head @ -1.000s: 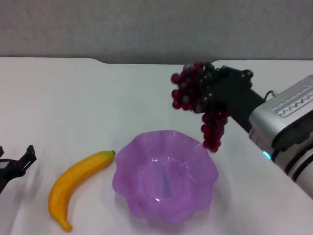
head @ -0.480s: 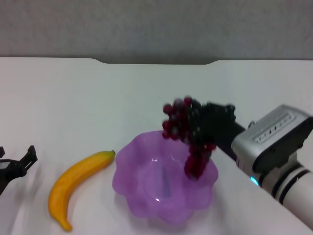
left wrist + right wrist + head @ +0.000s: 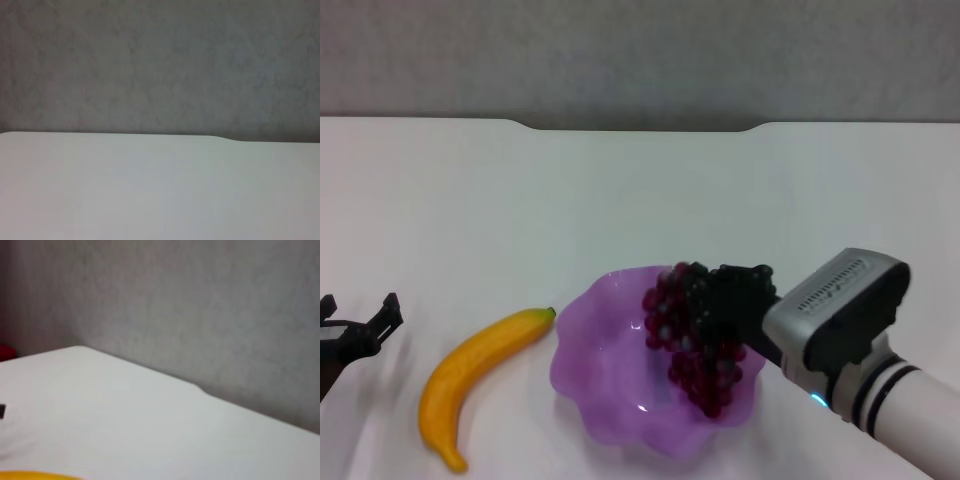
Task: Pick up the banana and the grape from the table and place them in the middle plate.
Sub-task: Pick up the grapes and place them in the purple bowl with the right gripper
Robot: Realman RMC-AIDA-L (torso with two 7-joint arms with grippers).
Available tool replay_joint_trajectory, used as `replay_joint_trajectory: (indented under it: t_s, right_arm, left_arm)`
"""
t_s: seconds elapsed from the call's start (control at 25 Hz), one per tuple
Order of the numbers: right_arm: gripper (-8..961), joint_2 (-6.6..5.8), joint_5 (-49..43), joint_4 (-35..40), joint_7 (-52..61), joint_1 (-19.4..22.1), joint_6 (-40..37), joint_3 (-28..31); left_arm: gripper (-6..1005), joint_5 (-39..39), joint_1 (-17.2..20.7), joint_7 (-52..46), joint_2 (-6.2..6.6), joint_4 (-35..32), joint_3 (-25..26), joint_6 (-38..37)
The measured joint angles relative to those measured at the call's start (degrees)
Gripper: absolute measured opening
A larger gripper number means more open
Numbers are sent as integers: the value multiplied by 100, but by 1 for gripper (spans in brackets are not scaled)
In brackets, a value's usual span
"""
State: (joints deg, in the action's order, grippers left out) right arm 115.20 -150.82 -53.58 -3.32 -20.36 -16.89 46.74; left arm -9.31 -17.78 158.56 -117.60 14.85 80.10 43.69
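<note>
The purple scalloped middle plate [image 3: 610, 385] stands on the white table [image 3: 620, 200] near the front. My right gripper [image 3: 725, 300] is shut on the grape [image 3: 692, 345], a dark red bunch that hangs down inside the plate's right half; I cannot tell whether it rests on the bottom. The banana [image 3: 480, 375] lies on the table just left of the plate, its stem tip close to the rim. A yellow sliver of the banana [image 3: 35, 475] shows in the right wrist view. My left gripper [image 3: 358, 310] is open and empty at the far left edge, left of the banana.
The table's far edge has a shallow notch [image 3: 640, 127] against a grey wall. The left wrist view shows only bare tabletop [image 3: 150, 190] and wall.
My right gripper has carried the grape nearer and lower, from beyond the plate's far right rim down into the plate's right half. The left gripper has barely moved.
</note>
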Motion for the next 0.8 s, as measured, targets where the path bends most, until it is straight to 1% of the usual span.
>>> replay_joint_trajectory:
  t_s: [0.16,0.36,0.56,0.68,0.8]
  right_arm:
    - [107,-3,-27,27,53,-34,128,-65]
    - [145,-7,-55,124,28,56,-17,-73]
    - [184,-13,-62,396,-20,362,-972,-20]
    - [207,-11,-50,532,16,401,-1353,-9]
    - [323,-16,-24,544,39,404,-1400,5]
  left_arm:
    - [881,0,-12,0,0,0,-1,-1]
    - [880,0,13,1,0,0,29,-1]
    - [880,0,26,8,0,0,37,-1]
    - [880,0,35,8,0,0,41,-2]
    - [880,0,38,9,1,0,41,-5]
